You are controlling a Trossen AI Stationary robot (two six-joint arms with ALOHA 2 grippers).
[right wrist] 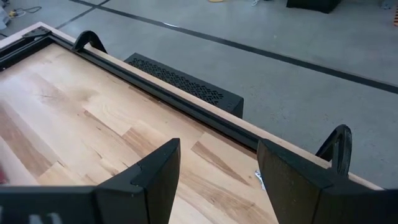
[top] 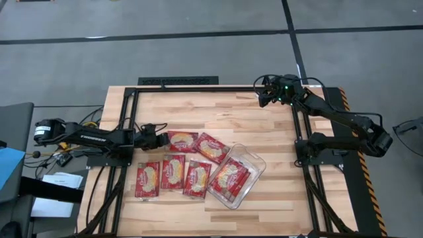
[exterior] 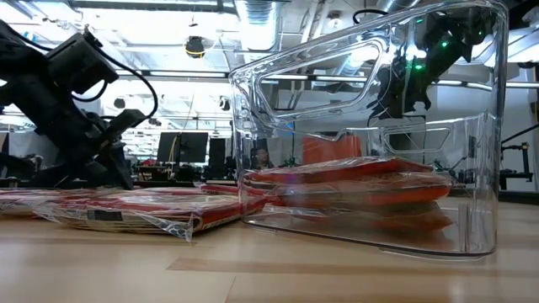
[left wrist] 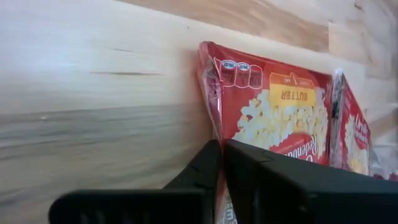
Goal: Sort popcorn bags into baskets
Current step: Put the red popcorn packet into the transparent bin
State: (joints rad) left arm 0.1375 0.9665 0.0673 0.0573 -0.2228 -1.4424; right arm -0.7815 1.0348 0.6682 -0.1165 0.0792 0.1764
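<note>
Several red popcorn bags lie flat on the wooden table. One bag (top: 183, 141) (left wrist: 280, 112) is the farthest left of the far row, with another (top: 211, 147) beside it. Three more (top: 173, 173) lie in a near row. The clear tub (top: 246, 160) (exterior: 370, 101) sits tilted to their right with red bags (top: 230, 176) (exterior: 354, 181) stacked inside. My left gripper (top: 158, 137) (left wrist: 222, 162) is shut on the left bag. My right gripper (top: 264, 96) (right wrist: 217, 168) is open above the table's far right corner, touching nothing. My left gripper pinches the left edge (left wrist: 213, 134) of the far-row bag between its two fingers (left wrist: 199, 171). It comes in low from the table's left. The bag lies flat on the table, its printed face up.
A black frame (top: 125, 119) runs along the table's left, far and right edges. Bare wood (top: 218, 109) lies between the bags and the far edge. In the low view the tub stands close to the camera, and the left arm (exterior: 76, 101) shows behind the bags.
</note>
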